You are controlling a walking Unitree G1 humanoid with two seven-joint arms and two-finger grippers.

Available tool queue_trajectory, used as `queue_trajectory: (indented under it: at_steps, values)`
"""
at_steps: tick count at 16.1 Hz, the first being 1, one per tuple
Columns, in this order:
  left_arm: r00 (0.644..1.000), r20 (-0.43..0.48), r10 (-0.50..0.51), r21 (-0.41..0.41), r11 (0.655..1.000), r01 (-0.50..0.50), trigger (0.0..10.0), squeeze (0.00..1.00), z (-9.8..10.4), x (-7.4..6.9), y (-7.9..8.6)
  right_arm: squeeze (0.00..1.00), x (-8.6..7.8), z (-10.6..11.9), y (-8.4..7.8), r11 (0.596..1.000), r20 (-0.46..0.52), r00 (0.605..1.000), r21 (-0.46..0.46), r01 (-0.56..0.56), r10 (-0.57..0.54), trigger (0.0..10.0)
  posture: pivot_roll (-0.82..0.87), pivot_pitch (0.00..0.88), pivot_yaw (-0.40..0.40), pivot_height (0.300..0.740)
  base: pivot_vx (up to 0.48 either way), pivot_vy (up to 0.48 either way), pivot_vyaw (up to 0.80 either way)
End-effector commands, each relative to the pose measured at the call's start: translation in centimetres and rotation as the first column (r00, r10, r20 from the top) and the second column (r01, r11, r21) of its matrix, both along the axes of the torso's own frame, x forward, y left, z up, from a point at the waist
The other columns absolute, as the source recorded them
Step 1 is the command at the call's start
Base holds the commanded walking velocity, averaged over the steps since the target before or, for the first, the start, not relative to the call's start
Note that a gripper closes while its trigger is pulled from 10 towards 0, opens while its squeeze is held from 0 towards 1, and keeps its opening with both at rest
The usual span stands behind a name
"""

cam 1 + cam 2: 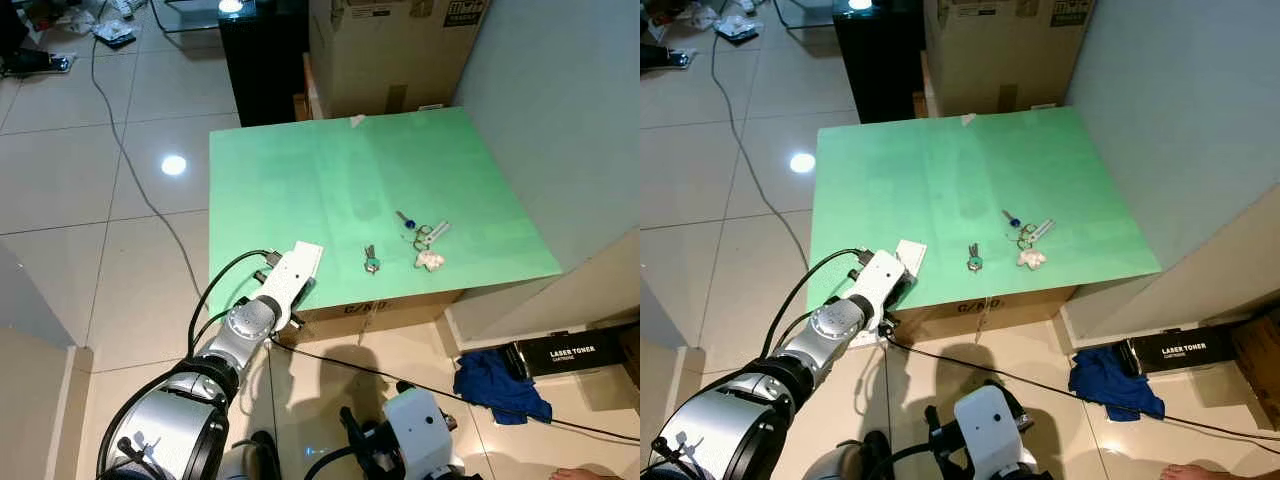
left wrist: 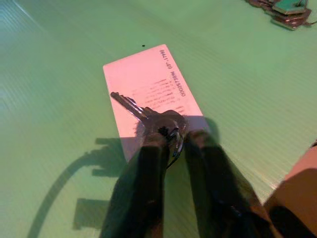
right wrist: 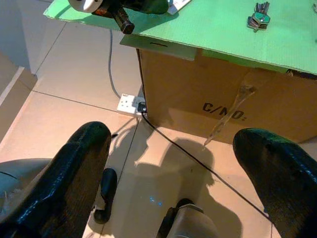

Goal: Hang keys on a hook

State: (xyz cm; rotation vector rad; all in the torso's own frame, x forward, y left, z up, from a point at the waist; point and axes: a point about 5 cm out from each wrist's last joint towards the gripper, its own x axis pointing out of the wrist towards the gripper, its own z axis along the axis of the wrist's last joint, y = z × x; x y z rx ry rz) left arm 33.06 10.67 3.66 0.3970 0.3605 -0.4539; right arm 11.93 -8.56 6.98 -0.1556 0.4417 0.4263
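Early stage: left gripper (image 2: 172, 141) clamped on key (image 2: 143, 111) over white card (image 2: 153, 89); right gripper (image 3: 173, 163) idle, fingers apart; hanging left

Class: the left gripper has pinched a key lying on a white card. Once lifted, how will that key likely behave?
The key looks like rigid metal, so it probably won't bend. Held by its head in the left gripper, it may swivel. The card lies loose underneath, so it could shift.

I see the table (image 1: 300, 180) ahead with 2 key bunches: 1 (image 1: 371, 260) near its front edge, another (image 1: 425, 238) just right of it. At the front left corner, my left gripper (image 2: 172, 141) pinches a key (image 2: 148, 113) on a card (image 2: 148, 84).
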Motion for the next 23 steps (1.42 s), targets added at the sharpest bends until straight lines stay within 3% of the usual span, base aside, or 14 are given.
queue_trajectory:
  at_steps: [1, 7, 9, 10, 12, 13, 14, 16, 18, 19, 20, 21, 22, 23]
  values:
    - [1.0, -0.008, -0.003, 0.019, 1.0, 0.004, 0.0, 0.0, -0.3, -0.2, 0.0, 0.0, -0.2, 0.7, 0.8, 0.999, 0.013, 1.0, 0.043, -0.018, 0.018, 10.0, -0.39, 0.222, 0.029, 0.732, 0.0, 0.0, 0.0]
    - [1.0, 0.004, -0.012, -0.021, 1.0, 0.012, 0.0, 0.0, 0.1, -0.1, -0.8, 0.0, 0.1, 0.7, 0.4, 0.999, 0.026, 1.0, 0.043, -0.003, 0.001, 10.0, -0.41, 0.2, 0.028, 0.732, 0.0, 0.0, 0.0]
    - [0.999, 0.027, 0.02, -0.108, 0.994, -0.017, 0.0, 0.0, 1.2, 0.8, -0.7, 0.0, 1.5, 0.7, 0.0, 0.998, 0.059, 0.998, 0.058, 0.028, -0.032, 10.0, -0.38, 0.152, 0.058, 0.732, 0.0, 0.0, 0.0]
    - [0.998, 0.049, 0.05, -0.208, 0.977, -0.039, 0.0, 0.0, 2.6, 1.6, -0.4, 0.0, 2.7, 0.8, -0.2, 0.997, 0.094, 0.994, 0.062, 0.043, -0.049, 10.0, -0.36, 0.121, 0.076, 0.732, 0.0, 0.0, 0.0]
    - [0.995, 0.064, 0.078, -0.288, 0.956, -0.057, 0.0, 0.0, 3.7, 2.3, 0.0, 0.0, 3.8, 0.8, -0.5, 0.995, 0.116, 0.991, 0.073, 0.064, -0.073, 10.0, -0.34, 0.085, 0.094, 0.732, 0.0, 0.0, 0.0]
    - [0.99, 0.078, 0.116, -0.368, 0.926, -0.079, 0.0, 0.0, 4.9, 3.1, 0.8, 0.0, 5.3, 1.0, -1.0, 0.986, 0.143, 0.981, 0.114, 0.118, -0.134, 10.0, -0.31, 0.045, 0.109, 0.732, 0.0, 0.0, 0.0]
    - [0.989, 0.081, 0.126, -0.385, 0.919, -0.086, 0.0, 0.0, 5.3, 3.2, 1.1, 0.0, 5.8, 1.1, -1.2, 0.981, 0.148, 0.976, 0.13, 0.142, -0.161, 10.0, -0.31, 0.03, 0.114, 0.732, 0.0, 0.0, 0.0]
    - [0.965, 0.102, 0.244, -0.528, 0.835, -0.155, 0.0, 0.0, 7.5, 4.3, 3.6, 0.0, 7.8, 2.2, -3.5, 0.953, 0.207, 0.939, 0.189, 0.238, -0.275, 10.0, -0.26, 0.0, 0.126, 0.732, 0.0, 0.0, 0.0]
    - [0.944, 0.142, 0.299, -0.555, 0.813, -0.174, 0.0, 0.0, 8.4, 4.2, 5.4, 0.0, 8.3, 2.9, -6.2, 0.947, 0.252, 0.92, 0.192, 0.257, -0.3, 10.0, -0.24, 0.0, 0.129, 0.732, 0.0, 0.0, 0.0]
    - [0.93, 0.157, 0.333, -0.565, 0.802, -0.192, 0.0, 0.0, 8.5, 3.6, 6.7, 0.0, 7.9, 2.4, -9.6, 0.944, 0.256, 0.914, 0.187, 0.272, -0.315, 10.0, -0.21, 0.0, 0.125, 0.732, 0.0, 0.0, 0.0]
    - [0.914, 0.17, 0.368, -0.575, 0.79, -0.211, 0.0, 0.0, 8.5, 2.6, 7.7, 0.0, 8.1, 1.7, -11.1, 0.94, 0.254, 0.911, 0.188, 0.283, -0.325, 10.0, -0.18, 0.0, 0.119, 0.732, 0.0, 0.0, 0.0]
    - [0.91, 0.172, 0.377, -0.583, 0.784, -0.215, 0.0, 0.0, 8.6, 2.3, 7.9, 0.0, 8.3, 1.5, -11.2, 0.939, 0.253, 0.91, 0.19, 0.285, -0.328, 10.0, -0.18, 0.0, 0.119, 0.732, 0.0, 0.0, 0.0]
    - [0.89, 0.194, 0.413, -0.592, 0.773, -0.23, 3.6, 0.0, 8.9, 0.8, 8.3, 0.0, 9.0, 1.0, -11.2, 0.935, 0.253, 0.906, 0.196, 0.296, -0.34, 10.0, -0.17, 0.0, 0.113, 0.732, 0.0, 0.0, 0.0]
    - [0.872, 0.204, 0.444, -0.583, 0.771, -0.256, 10.0, 0.0, 8.8, -1.3, 8.5, 0.0, 9.6, 0.8, -11.2, 0.921, 0.254, 0.893, 0.222, 0.32, -0.372, 10.0, -0.14, 0.0, 0.1, 0.732, 0.0, 0.0, 0.0]
